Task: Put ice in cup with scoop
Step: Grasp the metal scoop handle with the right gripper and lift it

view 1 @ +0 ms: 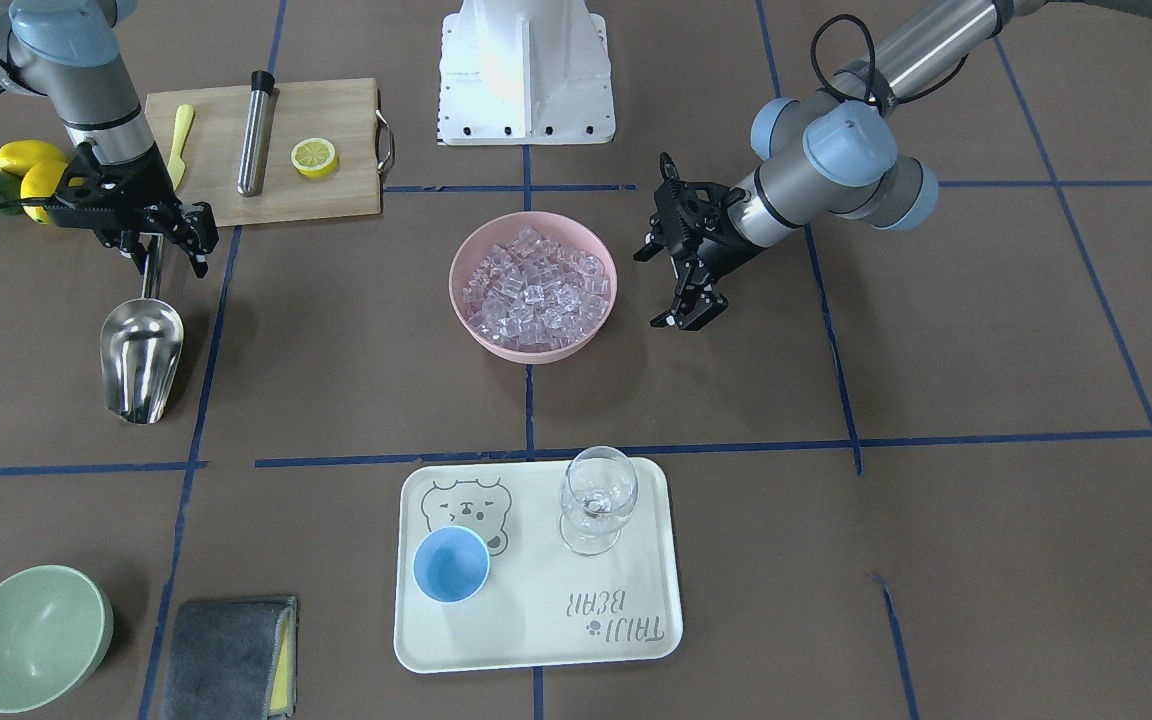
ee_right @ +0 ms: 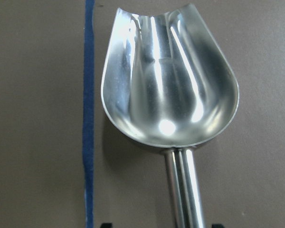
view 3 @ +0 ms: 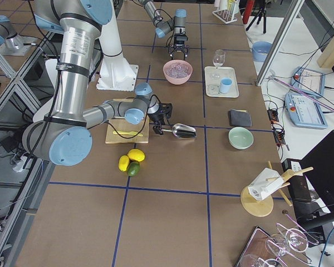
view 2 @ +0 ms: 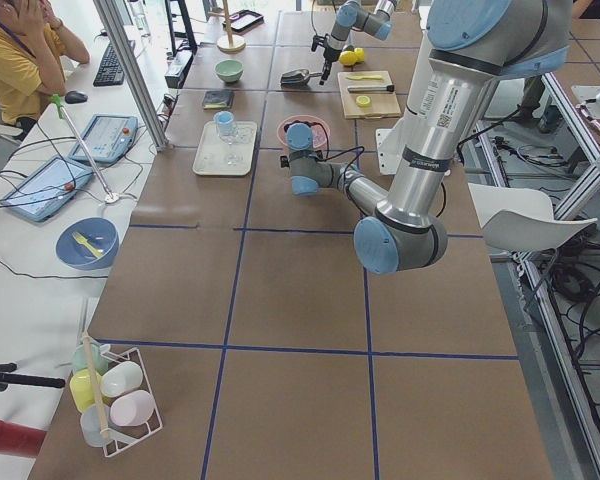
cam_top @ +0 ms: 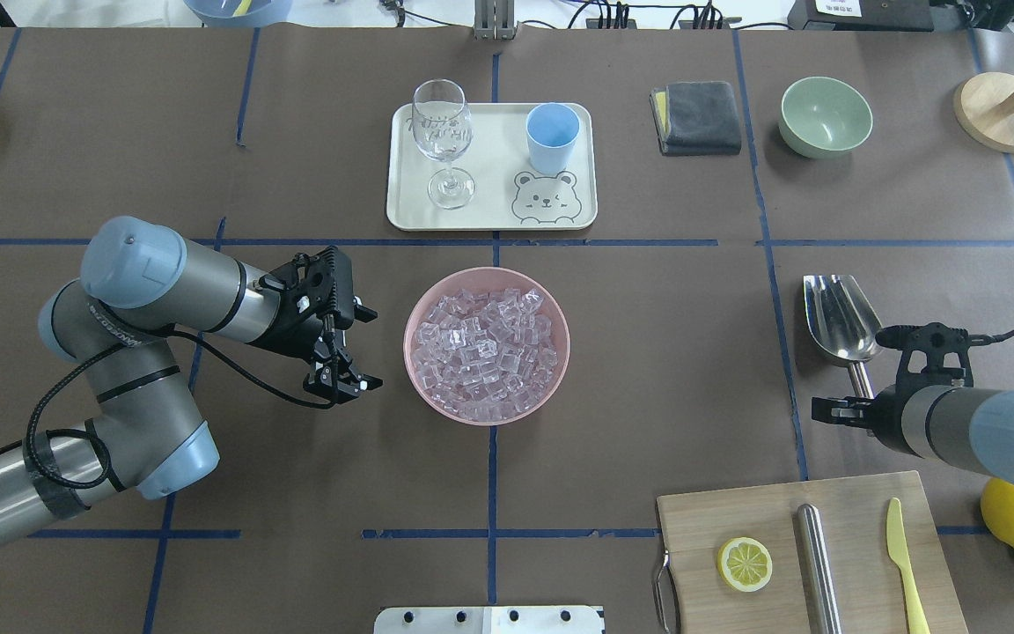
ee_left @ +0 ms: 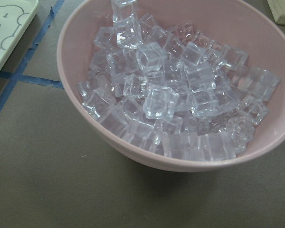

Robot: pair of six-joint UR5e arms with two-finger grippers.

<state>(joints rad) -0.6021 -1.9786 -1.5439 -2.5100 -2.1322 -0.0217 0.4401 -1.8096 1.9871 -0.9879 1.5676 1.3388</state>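
Brown paper with blue tape lines covers the table (cam_top: 648, 352), where we see the scoop (view 1: 141, 355) lying flat. Its handle sits between the spread fingers of the right gripper (view 1: 162, 252). Our left gripper (cam_top: 341, 382) hangs released beside the pink bowl (cam_top: 413, 370) of ice (cam_top: 485, 348). The cup (cam_top: 552, 134) stands on the tray (cam_top: 489, 216).

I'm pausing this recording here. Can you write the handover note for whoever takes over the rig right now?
Right gripper: open, jaws either side of the scoop handle, not yet closed. The scoop is empty and appears to lie on the table.
Left gripper: holds nothing, beside the pink bowl; open.
Ice is in the pink bowl. The cup stands empty on the tray.
Done: right arm is at the scoop. Left: grasp it, scoop ice, pour into the cup.
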